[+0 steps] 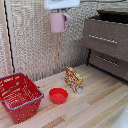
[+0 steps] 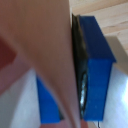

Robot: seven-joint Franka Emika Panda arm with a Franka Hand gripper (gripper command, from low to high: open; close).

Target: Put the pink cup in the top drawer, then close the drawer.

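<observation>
The pink recepticle point(image 1: 58, 22) hangs high in the air at the top of the exterior view, handle toward that view's right. My gripper point(image 1: 60, 12) is shut on its rim from above, under the white head. In the wrist view the mug's pink wall point(image 2: 35, 45) fills the picture, pinched between the blue fingers point(image 2: 97, 65) of my gripper point(image 2: 70, 75). The storage unit point(image 1: 120, 70) stands at the exterior view's right. Its highest section point(image 1: 105, 37) juts out, open, with a dark gap above its front. The mug is apart from it, toward the exterior view's left.
On the wooden table point(image 1: 100, 105) stand a red wire basket point(image 1: 20, 95) at the exterior view's left, a flat red bowl point(image 1: 58, 95) and a snack box point(image 1: 73, 80) near the middle. The lower drawer point(image 1: 107, 62) is shut. A woven screen point(image 1: 30, 40) backs the scene.
</observation>
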